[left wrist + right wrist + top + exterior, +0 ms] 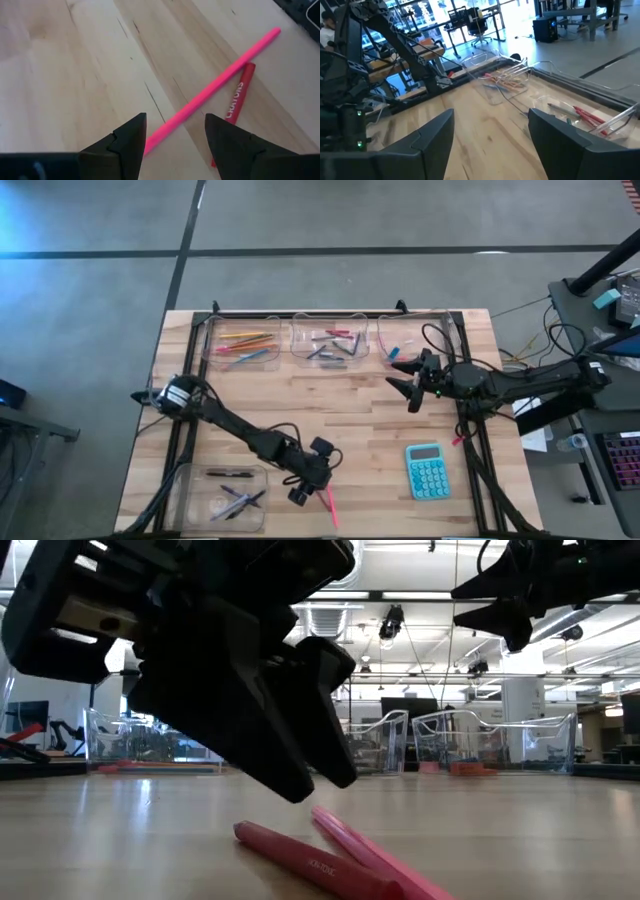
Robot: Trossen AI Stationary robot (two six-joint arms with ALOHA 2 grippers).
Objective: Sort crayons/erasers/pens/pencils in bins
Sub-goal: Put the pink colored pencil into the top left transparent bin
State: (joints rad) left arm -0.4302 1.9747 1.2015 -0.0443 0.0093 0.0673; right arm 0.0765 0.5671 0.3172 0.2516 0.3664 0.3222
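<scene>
The left tool [172, 145] hangs with fingers apart over a pink pencil [210, 87] lying on the worktop [350, 410] beside a red crayon [235, 100]. Light, stiff, likely to roll; best pinched mid-shaft. The right tool [408, 378] waits, fingers apart, near the far bins [330, 340].

On my wooden surface [350, 410] a teal calculator [427, 471] lies flat near the front right corner. Grey concrete floor [330, 220] surrounds it. To my right stands a dark desk [590, 285] trailing cables.
</scene>
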